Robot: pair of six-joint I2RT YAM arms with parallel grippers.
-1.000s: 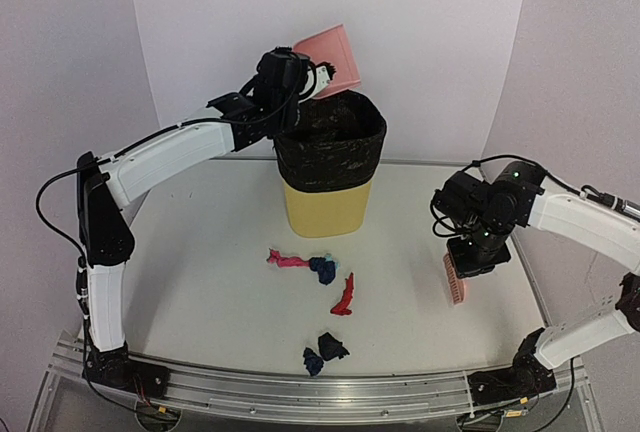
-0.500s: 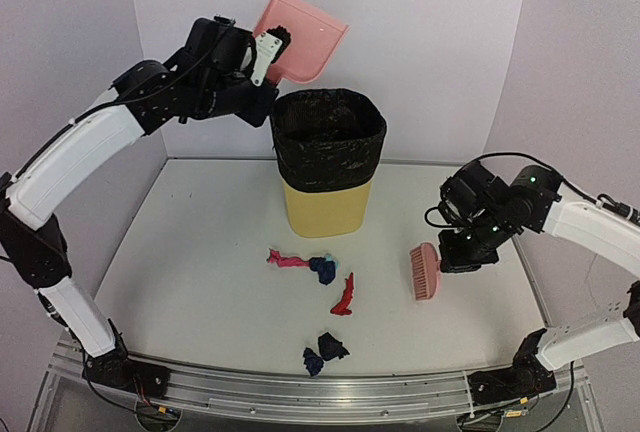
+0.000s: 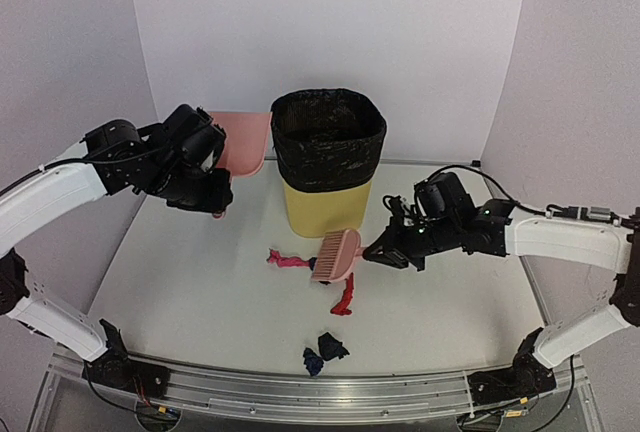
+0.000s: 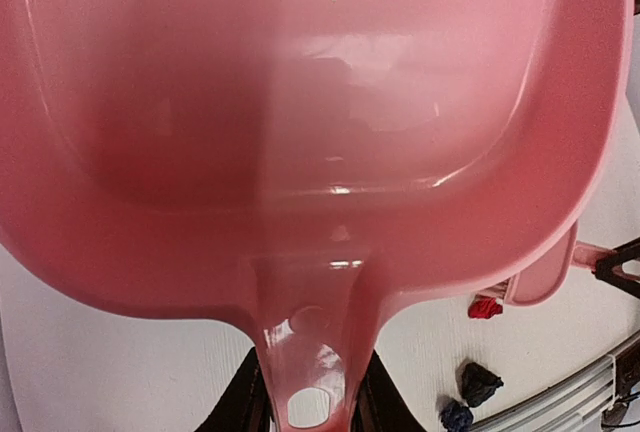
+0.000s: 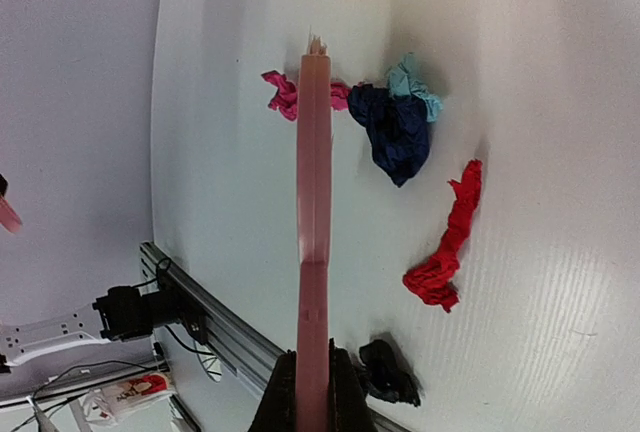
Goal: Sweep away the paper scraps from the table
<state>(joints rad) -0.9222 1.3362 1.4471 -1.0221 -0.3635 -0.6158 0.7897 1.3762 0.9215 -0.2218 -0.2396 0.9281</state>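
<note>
My left gripper (image 3: pixel 215 192) is shut on the handle of a pink dustpan (image 3: pixel 241 141), held in the air left of the bin. In the left wrist view the pan (image 4: pixel 300 102) fills the frame, with its handle between the left gripper's (image 4: pixel 312 407) dark fingers. My right gripper (image 3: pixel 385 249) is shut on a pink brush (image 3: pixel 335 255), whose head hangs over the scraps. Paper scraps lie on the table (image 3: pixel 180 282): a pink twist (image 3: pixel 285 259), a red one (image 3: pixel 344 299), a black one (image 3: pixel 331 344) and a navy one (image 3: pixel 312 360). The right wrist view, past the edge-on brush (image 5: pixel 313 202) in the right gripper (image 5: pixel 312 392), shows a navy scrap (image 5: pixel 395 127) with light blue (image 5: pixel 412 80).
A yellow bin with a black liner (image 3: pixel 328 157) stands at the back middle of the table. White walls close in the back and sides. A metal rail (image 3: pixel 300 392) runs along the front edge.
The left arm brought the dustpan down from above the bin to its left side. The right arm swung the brush leftward from the table's right side to over the scraps.
</note>
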